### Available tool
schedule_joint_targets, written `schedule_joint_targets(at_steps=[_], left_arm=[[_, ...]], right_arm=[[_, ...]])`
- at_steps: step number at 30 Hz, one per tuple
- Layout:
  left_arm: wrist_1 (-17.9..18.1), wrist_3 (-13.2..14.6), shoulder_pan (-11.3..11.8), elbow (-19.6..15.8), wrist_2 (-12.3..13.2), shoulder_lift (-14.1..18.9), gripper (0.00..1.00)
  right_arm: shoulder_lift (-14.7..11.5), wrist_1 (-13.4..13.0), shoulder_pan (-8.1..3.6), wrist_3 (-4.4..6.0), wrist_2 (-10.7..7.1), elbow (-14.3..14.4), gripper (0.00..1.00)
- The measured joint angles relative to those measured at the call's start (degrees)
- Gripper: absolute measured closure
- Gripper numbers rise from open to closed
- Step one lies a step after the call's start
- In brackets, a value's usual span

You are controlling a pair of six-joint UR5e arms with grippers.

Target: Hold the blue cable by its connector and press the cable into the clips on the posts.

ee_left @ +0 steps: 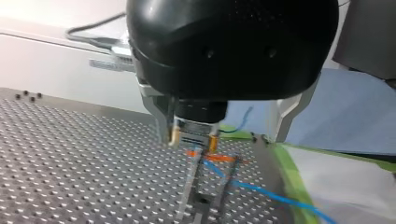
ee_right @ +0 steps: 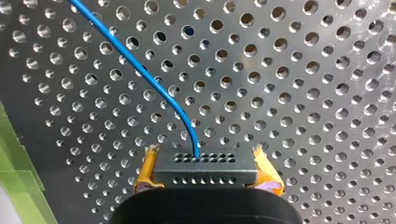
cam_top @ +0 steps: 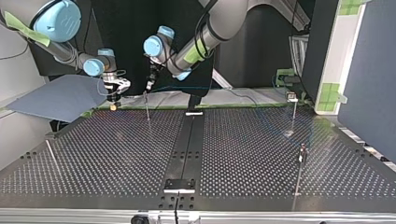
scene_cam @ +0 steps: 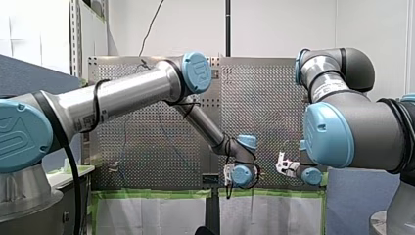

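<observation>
Robotics lab: perforated metal table (cam_top: pixel 93 154), my left arm (scene_cam: pixel 127 93) and my right arm (scene_cam: pixel 352 127) mounted at sides, green tape (scene_cam: pixel 161 194) on edges, blue partition panel (cam_top: pixel 369 93)

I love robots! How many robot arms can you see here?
2. My left arm comes in from the front view's left; my right arm from its right, its jaws shut on the connector. None seems hidden.

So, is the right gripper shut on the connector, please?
Shut: the right gripper presses its yellow pads against both ends of the grey connector.
</observation>
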Motion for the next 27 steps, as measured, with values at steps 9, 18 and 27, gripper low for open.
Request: schedule_joint_targets(at_steps=[9,18,27], left_arm=[[0.3,1.2,0.6,1.2,-0.4,-1.1,0.00],[0.4,2.6,0.6,1.3,-0.5,-1.2,0.00],[0.6,3.4,0.7,1.4,-0.6,-1.2,0.00]], right_arm=[[0.1,0.0,0.07,0.03,0.01,0.0,1.00],[0.2,-0.1,0.09,0.27,0.01,0.0,1.00],[0.3,-0.3,0.09,0.42,0.09,0.0,1.00]])
